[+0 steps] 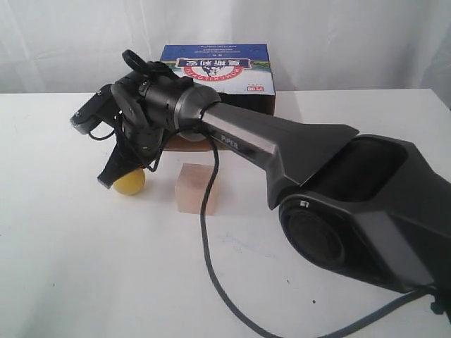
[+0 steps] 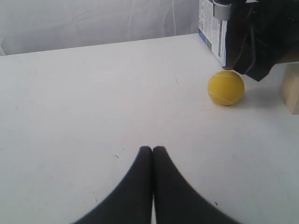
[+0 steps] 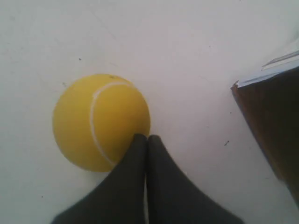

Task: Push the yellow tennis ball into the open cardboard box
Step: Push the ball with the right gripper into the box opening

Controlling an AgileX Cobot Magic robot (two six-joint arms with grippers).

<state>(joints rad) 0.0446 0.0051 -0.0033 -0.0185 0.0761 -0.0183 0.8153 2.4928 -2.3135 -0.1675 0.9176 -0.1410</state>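
Note:
The yellow tennis ball (image 1: 132, 182) lies on the white table, left of the pale wooden cube (image 1: 197, 188) and in front of the open cardboard box (image 1: 218, 69). My right gripper (image 1: 108, 181) reaches across from the right and is shut with nothing held. In the right wrist view its closed tips (image 3: 147, 138) sit against the side of the ball (image 3: 100, 122), with a corner of the box (image 3: 273, 122) nearby. My left gripper (image 2: 152, 149) is shut and empty, high over bare table. It stands well apart from the ball (image 2: 226, 87) and the box (image 2: 213, 29).
The right arm's long dark body (image 1: 296, 151) and its cable (image 1: 208, 232) stretch across the table from the right. In the left wrist view the wooden cube (image 2: 291, 93) shows at the picture's edge. A white curtain (image 1: 338, 35) hangs behind the table.

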